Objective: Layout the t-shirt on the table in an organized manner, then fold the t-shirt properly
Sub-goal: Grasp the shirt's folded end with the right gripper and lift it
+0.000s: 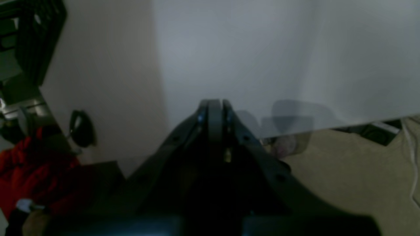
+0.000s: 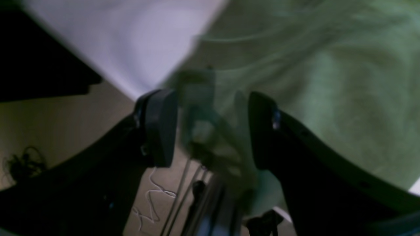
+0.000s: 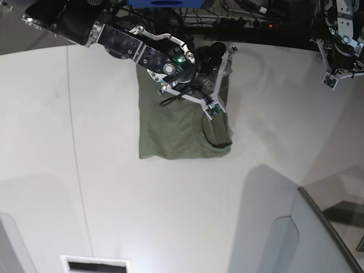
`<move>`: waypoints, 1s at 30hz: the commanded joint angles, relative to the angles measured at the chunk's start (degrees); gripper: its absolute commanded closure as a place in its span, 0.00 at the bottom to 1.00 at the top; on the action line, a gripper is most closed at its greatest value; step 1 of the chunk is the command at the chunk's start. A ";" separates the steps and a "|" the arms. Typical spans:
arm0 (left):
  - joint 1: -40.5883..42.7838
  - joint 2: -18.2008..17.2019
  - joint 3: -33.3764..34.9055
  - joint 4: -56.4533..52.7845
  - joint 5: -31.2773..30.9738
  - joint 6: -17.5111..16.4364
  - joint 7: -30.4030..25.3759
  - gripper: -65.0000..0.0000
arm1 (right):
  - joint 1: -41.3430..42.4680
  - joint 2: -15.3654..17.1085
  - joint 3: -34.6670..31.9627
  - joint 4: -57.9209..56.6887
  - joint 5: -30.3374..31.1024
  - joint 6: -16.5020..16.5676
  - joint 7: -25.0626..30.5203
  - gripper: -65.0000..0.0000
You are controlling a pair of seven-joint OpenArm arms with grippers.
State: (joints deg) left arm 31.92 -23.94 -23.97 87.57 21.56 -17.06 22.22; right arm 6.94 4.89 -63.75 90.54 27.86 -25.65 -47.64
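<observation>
Right pincer (image 2: pixel 211 108) stands spread above the t-shirt (image 2: pixel 370 108), holding nothing that can be made out; contact with the cloth is uncertain, the wrist view being blurred. Recommended: take one layer at the shirt's border, lift low, lay flat before folding. Beneath the shirt lies the table (image 3: pixel 142 216). Well apart from the shirt, left pincer (image 1: pixel 215 108) is pressed together. Count: pincers two, shirt one, table one.

White table (image 3: pixel 142 210), green t-shirt (image 3: pixel 170 128) on it
</observation>
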 commanded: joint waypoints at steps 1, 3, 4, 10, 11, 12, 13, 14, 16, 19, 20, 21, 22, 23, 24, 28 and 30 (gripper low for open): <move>0.56 -0.98 -1.04 -1.46 0.28 0.66 -3.01 1.00 | 0.75 -1.06 -0.74 -0.04 0.23 0.37 1.44 0.49; 1.26 -0.80 -3.33 -4.71 0.28 0.66 -7.49 1.00 | 1.46 -1.06 -1.18 -1.88 0.23 0.37 2.67 0.49; 1.26 -0.54 -4.12 -6.03 0.28 0.66 -9.34 1.00 | 1.54 -1.15 -1.18 -2.76 0.23 0.37 3.20 0.49; 1.35 -0.45 -5.09 -7.35 0.28 0.66 -10.22 1.00 | 1.72 -2.38 -1.18 -4.96 0.14 0.37 3.90 0.49; 1.35 -0.45 -5.09 -7.35 0.37 0.66 -10.22 1.00 | 1.72 -2.38 -1.18 -5.40 0.14 0.37 3.99 0.49; 1.26 -0.45 -5.09 -7.35 0.37 0.66 -10.22 1.00 | 1.72 -2.47 -1.18 -5.93 0.14 0.46 3.99 0.49; 1.26 -0.45 -5.09 -7.35 0.55 0.66 -10.22 1.00 | 1.81 -2.73 -1.18 -6.37 0.14 0.46 4.08 0.49; 1.26 -0.45 -5.09 -7.44 0.55 0.66 -10.22 1.00 | 1.81 -3.08 -1.18 -6.72 0.14 0.46 4.08 0.49; 1.18 -0.45 -5.09 -7.44 0.81 0.66 -10.22 1.00 | 1.81 -3.17 -1.18 -6.89 0.14 0.55 4.08 0.50; 1.18 -0.45 -4.83 -7.79 0.81 0.66 -10.22 1.00 | 1.81 -3.26 -1.18 -7.07 0.14 0.81 4.08 0.55; 1.18 -0.45 -4.83 -7.79 0.81 0.66 -10.22 1.00 | 1.81 -3.26 -1.18 -7.07 0.14 1.34 4.08 0.61; 1.18 -0.45 -4.83 -7.79 0.81 0.66 -10.22 1.00 | 1.81 -3.35 -1.18 -7.16 0.23 2.84 4.08 0.71; 1.18 -0.45 -4.74 -7.79 0.81 0.66 -10.22 1.00 | 1.81 -3.35 -0.83 -7.16 0.23 4.51 4.08 0.80; 1.18 -0.45 -4.74 -7.79 0.64 0.66 -10.22 1.00 | 1.81 -3.35 -0.74 -7.16 0.23 6.18 4.08 0.91; 1.18 -0.45 -4.74 -7.88 0.46 0.66 -10.22 1.00 | 1.81 -3.43 -0.74 -7.16 0.23 7.14 3.99 0.98; 1.09 -0.45 -4.74 -7.88 0.46 0.66 -10.22 1.00 | 1.81 -3.52 -0.83 -7.16 0.32 7.14 3.90 1.00; 0.12 -0.45 -4.65 -7.88 0.72 0.66 -10.22 1.00 | 1.81 -3.52 -1.09 -7.07 0.32 7.32 3.90 1.00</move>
State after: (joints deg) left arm 32.21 -23.20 -28.29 79.09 22.20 -17.12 12.64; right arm 7.90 2.17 -64.84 82.48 28.05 -18.63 -44.36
